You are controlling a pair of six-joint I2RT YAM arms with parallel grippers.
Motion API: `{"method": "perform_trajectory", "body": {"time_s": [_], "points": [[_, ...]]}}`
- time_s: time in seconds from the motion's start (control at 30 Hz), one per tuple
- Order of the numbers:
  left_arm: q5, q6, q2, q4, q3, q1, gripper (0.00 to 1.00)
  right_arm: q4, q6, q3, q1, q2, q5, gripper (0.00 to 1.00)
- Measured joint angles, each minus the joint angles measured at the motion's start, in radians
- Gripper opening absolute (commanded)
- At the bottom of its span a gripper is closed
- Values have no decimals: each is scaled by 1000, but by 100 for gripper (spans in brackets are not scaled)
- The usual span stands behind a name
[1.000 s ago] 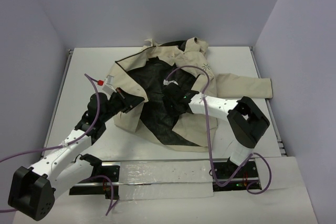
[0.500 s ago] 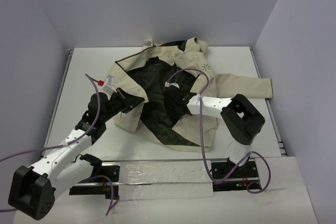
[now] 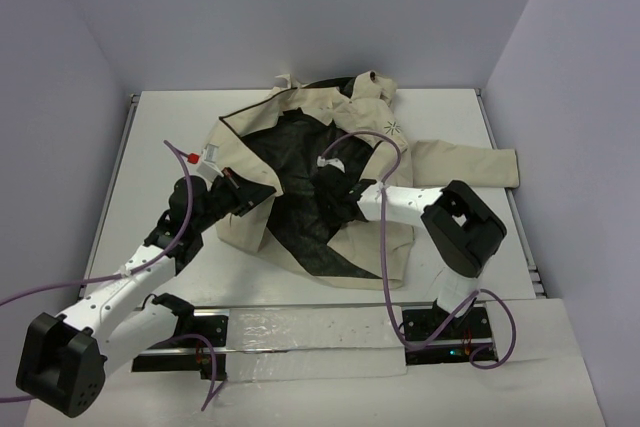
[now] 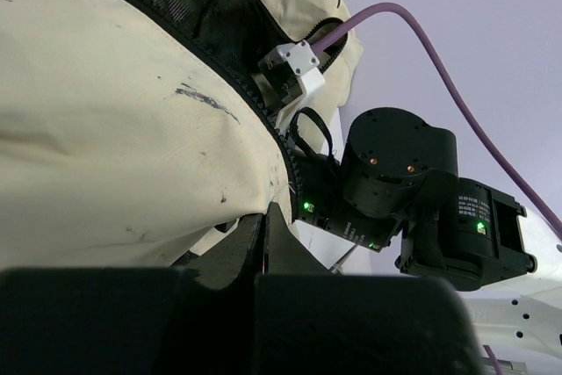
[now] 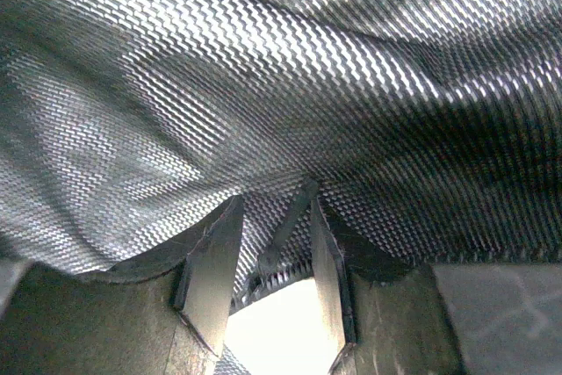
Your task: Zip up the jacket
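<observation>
1. Top view:
   - The jacket [image 3: 290, 157] lies open on the table [image 3: 160, 147], with the collar far, the hem near and the black lining up.
   - Its long axis runs away from my bases.
   - My left claw [image 3: 262, 192] is at the zip edge of the left front panel.
   - My right claw [image 3: 328, 187] is out on the lining mid-jacket, just left of the right panel's edge.
   - The open V narrows toward the hem on the right, so my right arm is the nearer one to the zip start.
2. Left wrist:
   - My left claw [image 4: 266, 221] is clenched, and looks pinched on the beige panel of the jacket [image 4: 114, 129].
   - The zip edge [image 4: 255, 103] runs up and away from it to the left.
3. Right wrist:
   - My right claw [image 5: 274, 208] is nosed into the lining [image 5: 263, 68] with its jaws part-way apart.
   - A thin dark strip [image 5: 283, 230] crosses the gap but isn't clamped.
   - I can't tell whether that strip is the zip.
</observation>
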Motion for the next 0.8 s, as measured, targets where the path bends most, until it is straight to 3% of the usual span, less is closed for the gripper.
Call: {"method": "perform_trajectory", "body": {"time_s": [0.33,0.8], "points": [[1,0,14,0,0,0,0,-24,1,-18,23,-39,94,41],[5,4,-19,-28,0,0,0,-6,38,-10,26,0,64,35]]}}
